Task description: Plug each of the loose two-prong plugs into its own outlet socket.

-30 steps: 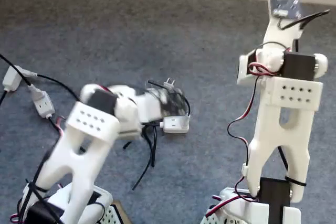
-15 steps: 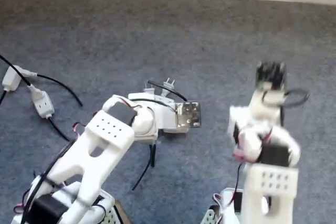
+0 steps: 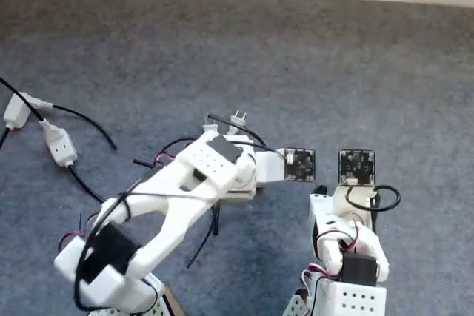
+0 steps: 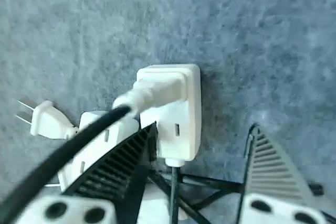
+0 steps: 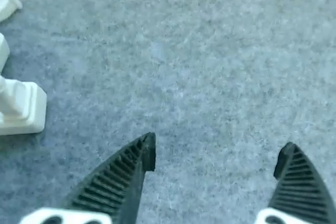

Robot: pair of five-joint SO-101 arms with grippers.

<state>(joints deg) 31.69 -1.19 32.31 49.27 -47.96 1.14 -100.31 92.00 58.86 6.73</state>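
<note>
My left gripper (image 4: 203, 128) gapes over the outlet socket (image 4: 176, 114), with a black cord (image 4: 79, 140) crossing in front and a loose two-prong plug (image 4: 44, 120) beside. My right gripper (image 5: 219, 142), fingers apart, hovers near that socket.

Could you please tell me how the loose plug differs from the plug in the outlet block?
The loose plug lies on the carpet; the seated plug sits on the outlet block. The loose plug's two prongs are bare; the seated plug's are hidden. Both are white.
</note>
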